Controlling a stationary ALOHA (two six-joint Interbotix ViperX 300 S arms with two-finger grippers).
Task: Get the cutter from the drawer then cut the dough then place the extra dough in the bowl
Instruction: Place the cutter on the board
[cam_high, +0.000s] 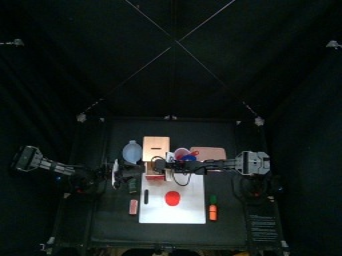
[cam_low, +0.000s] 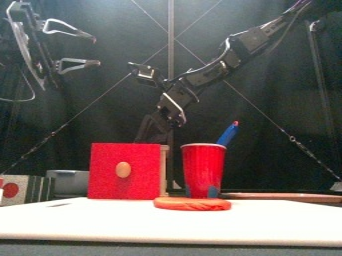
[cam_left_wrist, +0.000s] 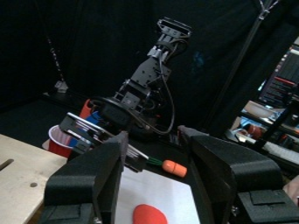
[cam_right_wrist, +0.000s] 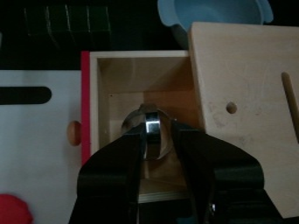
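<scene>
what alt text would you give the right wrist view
The right end effector reaches into the open drawer of the wooden box, its jaws open around the metal cutter. A blue-grey bowl sits next to the box, and a white cutting board with red dough lies beside the drawer's red front.

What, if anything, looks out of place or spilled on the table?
Nothing stands out. The red drawer front is pulled open, with the right gripper at the cutter inside, as the task needs. The dough lies flat on the white board; nothing is spilled.
</scene>
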